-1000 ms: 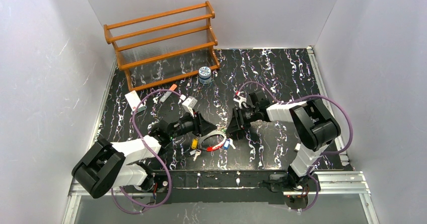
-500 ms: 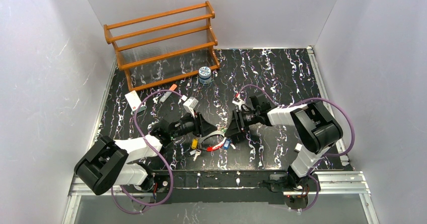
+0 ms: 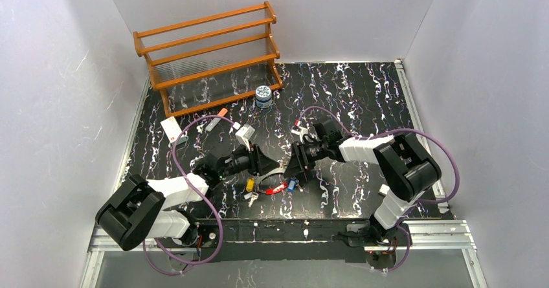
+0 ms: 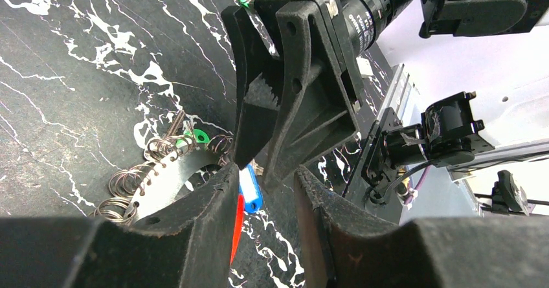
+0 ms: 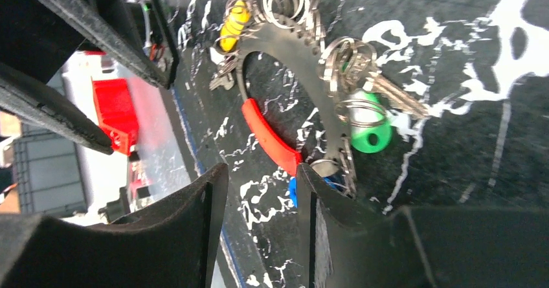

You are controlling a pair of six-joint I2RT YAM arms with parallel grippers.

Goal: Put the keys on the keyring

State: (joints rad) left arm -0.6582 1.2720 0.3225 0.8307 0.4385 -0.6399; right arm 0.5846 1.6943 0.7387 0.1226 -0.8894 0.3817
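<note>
The keyring [image 3: 274,179] lies on the black marbled table between my two grippers, part silver [image 4: 169,177], part red [image 5: 268,136]. Small wire rings hang along it. A green-headed key [image 5: 372,136] and a yellow-headed key [image 5: 233,22] hang on those rings. A blue-headed key [image 4: 250,188] lies at the ring's red end, by my right gripper's fingers. One silver key [image 3: 252,198] lies loose near the yellow one. My left gripper [image 4: 265,194] is open, above the ring's near side. My right gripper [image 3: 294,169] is open, one finger [image 5: 314,204] over the ring's end and the blue key [image 5: 292,191].
A wooden rack [image 3: 207,55] stands at the back left. A round blue-white jar [image 3: 263,96] sits in front of it. An orange-tipped marker [image 3: 217,118] and a white card [image 3: 171,128] lie left of centre. The two grippers' fingertips nearly meet.
My right gripper has slid left and nearer to the keyring and the left gripper. The left arm has barely moved.
</note>
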